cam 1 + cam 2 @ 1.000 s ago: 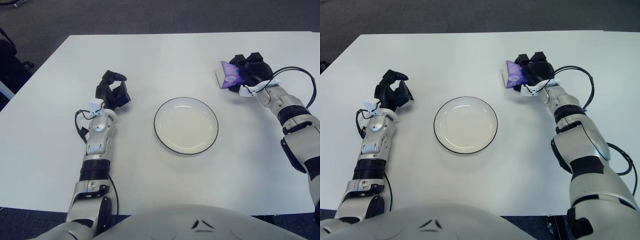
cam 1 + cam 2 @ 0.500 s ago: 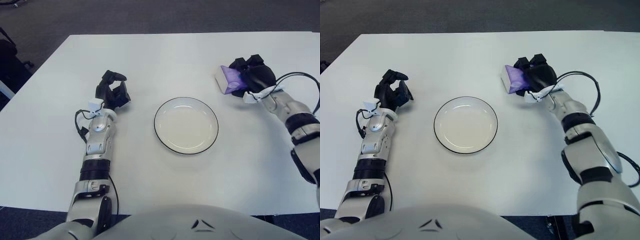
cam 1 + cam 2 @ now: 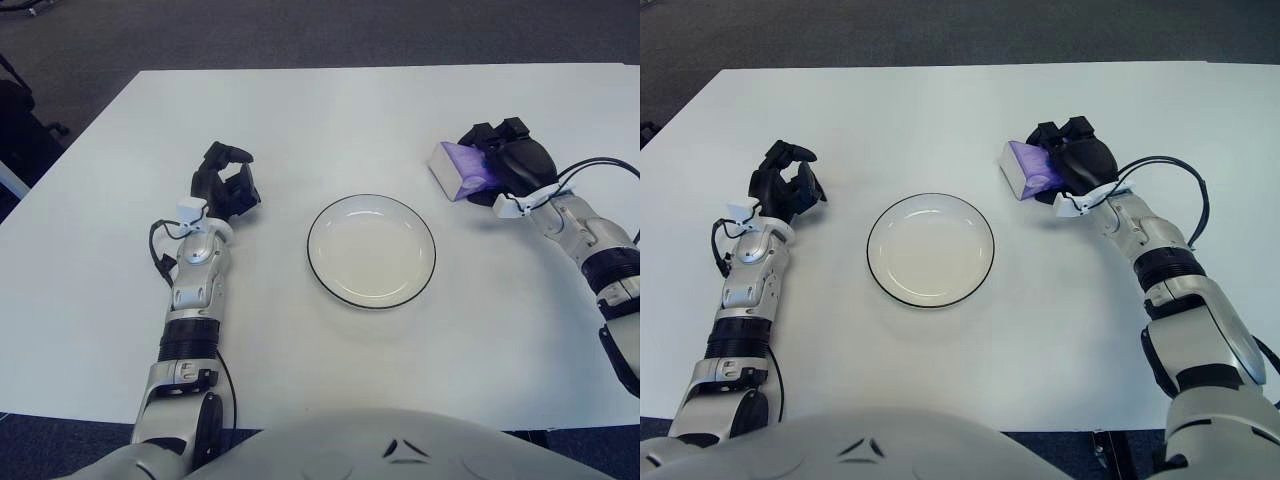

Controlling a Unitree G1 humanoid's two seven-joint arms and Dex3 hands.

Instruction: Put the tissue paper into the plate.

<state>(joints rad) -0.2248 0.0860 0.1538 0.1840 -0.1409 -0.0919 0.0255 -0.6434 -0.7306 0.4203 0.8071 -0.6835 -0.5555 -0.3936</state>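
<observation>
Right of the plate [image 3: 371, 250], the right hand [image 3: 512, 165] has its fingers closed on the tissue [image 3: 457, 168]; carry it leftward, level, releasing only above the plate's centre.

Left robot hand [image 3: 226, 182]: parked at 9 o'clock, forearm flat on the table [image 3: 300, 110], fingers curled, holding nothing. Right robot hand [image 3: 508, 163]: at 2 o'clock, arm extended from 4 o'clock, black fingers closed around a purple pack.

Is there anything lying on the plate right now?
No, the plate is bare, and the purple tissue pack sits off to its right in the right robot hand.
</observation>
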